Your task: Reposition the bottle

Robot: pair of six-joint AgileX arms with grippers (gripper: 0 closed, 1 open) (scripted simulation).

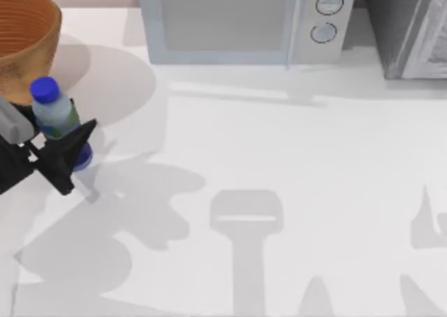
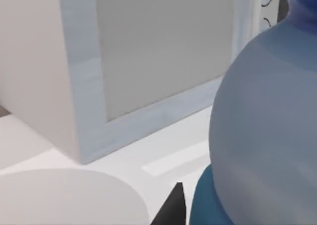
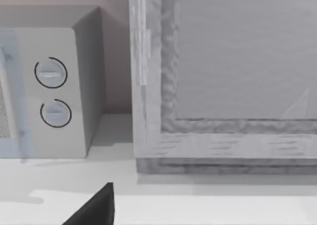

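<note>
My left pincer [image 1: 70,153] is gripping the bottle [image 1: 57,118] at far-left tabletop [image 1: 279,156]; carrying step, next needing a clear set-down spot.

A rendered kitchen-like setting: a white boxy microwave with two round dials [image 1: 241,20] stands on a plain white worktop [image 1: 293,156] beside a ribbed orange-brown bowl [image 1: 24,41].

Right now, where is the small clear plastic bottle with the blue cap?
In the top view, the small clear plastic bottle is at the table's far left, held in the left claw, just below the brown woven basket.
</note>
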